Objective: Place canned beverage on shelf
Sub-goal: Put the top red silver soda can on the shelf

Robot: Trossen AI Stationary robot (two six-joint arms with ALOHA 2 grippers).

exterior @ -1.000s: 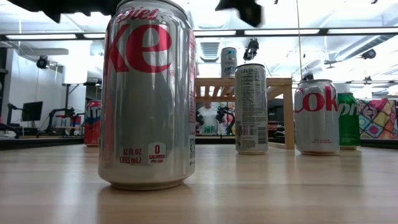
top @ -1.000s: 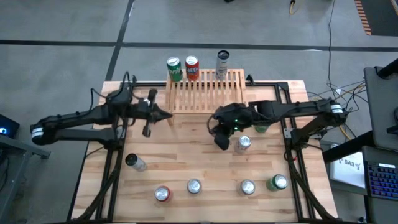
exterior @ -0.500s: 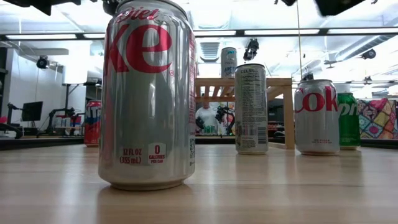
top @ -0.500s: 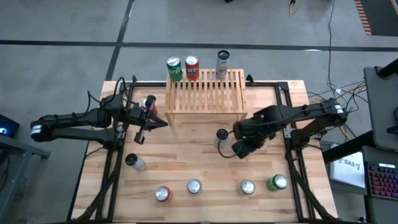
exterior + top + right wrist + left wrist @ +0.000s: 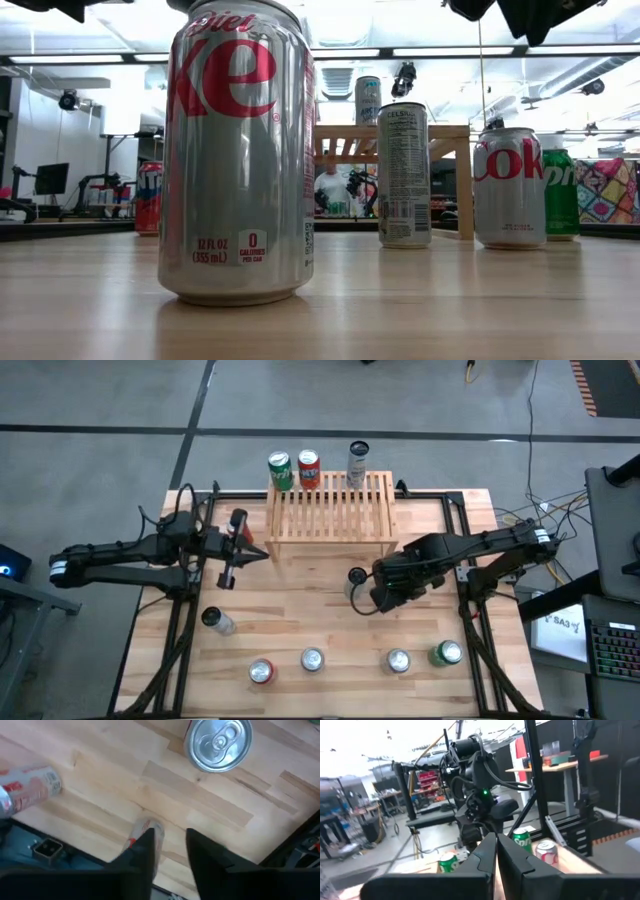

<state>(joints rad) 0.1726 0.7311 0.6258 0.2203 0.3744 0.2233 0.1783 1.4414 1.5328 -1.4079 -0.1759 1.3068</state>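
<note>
1. Near the middle of the table, I am holding my right gripper just beside a slim can that is standing upright in front of the shelf.
2. My right fingers are standing slightly apart with nothing between them; through the gap I am seeing only bare wood and cans farther off.
3. I am keeping my left gripper clamped shut on nothing, out at the table's left side, near the shelf's left end.
4. I am judging the slim can not to be in hand: it is lying to the left of my right gripper, long axis vertical, and my right arm is plainly the nearer one.
5. Three cans are already standing along the shelf's far edge: a green can, a red can and a tall silver can.
6. More cans are waiting along the table's near edge, among them a silver cola can looming right in front of the low camera.
</note>
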